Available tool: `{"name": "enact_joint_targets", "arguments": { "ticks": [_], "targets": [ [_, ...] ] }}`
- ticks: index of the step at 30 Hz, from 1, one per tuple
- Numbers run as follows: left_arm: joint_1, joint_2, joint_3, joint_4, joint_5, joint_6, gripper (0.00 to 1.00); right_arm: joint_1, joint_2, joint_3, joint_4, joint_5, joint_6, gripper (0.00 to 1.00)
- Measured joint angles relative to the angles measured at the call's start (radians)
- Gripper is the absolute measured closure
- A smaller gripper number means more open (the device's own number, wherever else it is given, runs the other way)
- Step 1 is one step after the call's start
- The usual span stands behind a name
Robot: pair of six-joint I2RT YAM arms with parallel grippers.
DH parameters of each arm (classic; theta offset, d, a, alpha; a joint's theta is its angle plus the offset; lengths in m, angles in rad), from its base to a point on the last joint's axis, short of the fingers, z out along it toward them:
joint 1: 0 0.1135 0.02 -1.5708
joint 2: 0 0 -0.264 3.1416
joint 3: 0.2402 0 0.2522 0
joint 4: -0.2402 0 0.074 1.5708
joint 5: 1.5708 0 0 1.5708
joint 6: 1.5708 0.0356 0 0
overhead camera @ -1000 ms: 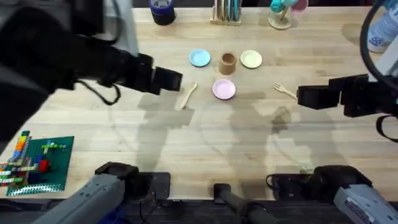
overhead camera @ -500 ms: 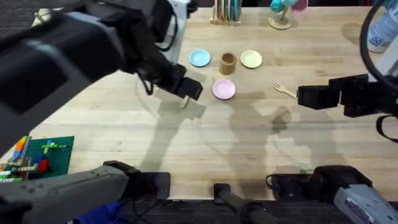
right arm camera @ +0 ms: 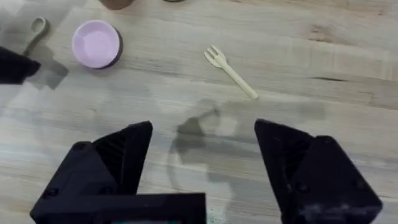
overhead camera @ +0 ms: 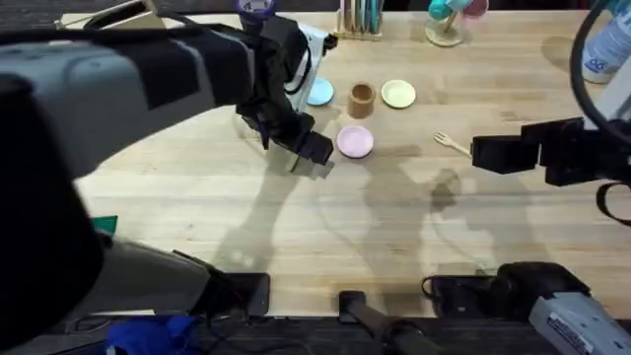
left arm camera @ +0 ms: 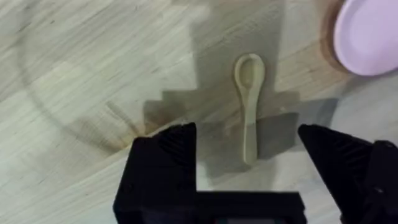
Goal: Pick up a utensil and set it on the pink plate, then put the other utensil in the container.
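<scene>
Pale wooden tabletop (overhead camera: pixel 394 227) is carrying every item in the figure. Your left gripper (left arm camera: pixel 249 140) is hanging over the small pale wooden spoon (left arm camera: pixel 249 102) with its black fingers spread wide; the spoon's slim handle is lying between them, its oval bowl pointing away from the fingertips, and nothing is being pinched. The small round pale pink plate (left arm camera: pixel 367 37) is sitting just beyond the spoon's bowl, off toward one finger's side, near but apart from the spoon. Judged from this, you are working on the first step, the pick-up of the spoon, and the grasp is not yet made. The next move is calling for a straight descent until the fingertips are bracketing the handle, then a closing pinch, a lift and a short carry onto the plate.

Your right gripper (right arm camera: pixel 202 146) is waiting with its fingers likewise spread and holding nothing; the small pale wooden fork (right arm camera: pixel 230 71) is lying ahead of it, well apart. The small brown wooden cylindrical cup (overhead camera: pixel 361 97) is standing just behind the plate.
</scene>
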Motion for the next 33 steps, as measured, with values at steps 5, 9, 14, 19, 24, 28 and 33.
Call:
{"name": "enact_joint_targets", "arguments": {
  "ticks": [5, 9, 14, 19, 24, 28, 33],
  "targets": [
    [0.000, 0.035, 0.002, 0.019, -0.004, 0.000, 0.006, 0.000, 0.000, 0.000, 0.000, 0.000, 0.000, 0.004],
    [0.000, 0.035, 0.002, 0.035, -0.004, 0.000, 0.006, 0.000, 0.000, 0.000, 0.000, 0.000, 0.000, 0.004],
    [0.000, 0.035, 0.002, 0.050, -0.004, -0.001, 0.005, 0.000, 0.000, 0.000, 0.000, 0.000, 0.000, 0.004],
    [0.000, 0.035, 0.002, 0.050, -0.020, -0.001, 0.004, 0.000, 0.000, 0.000, 0.000, 0.000, 0.000, 0.004],
    [-0.017, 0.035, 0.002, 0.050, -0.044, -0.001, 0.004, 0.000, 0.000, 0.000, 0.000, 0.000, 0.000, 0.004],
    [-0.062, 0.035, 0.002, 0.054, -0.050, -0.009, 0.006, 0.000, 0.000, 0.000, 0.000, 0.000, 0.000, 0.003],
    [-0.089, 0.035, 0.002, 0.063, -0.053, -0.044, 0.006, 0.000, 0.000, 0.000, 0.000, 0.000, 0.000, 0.003]
  ]
}}
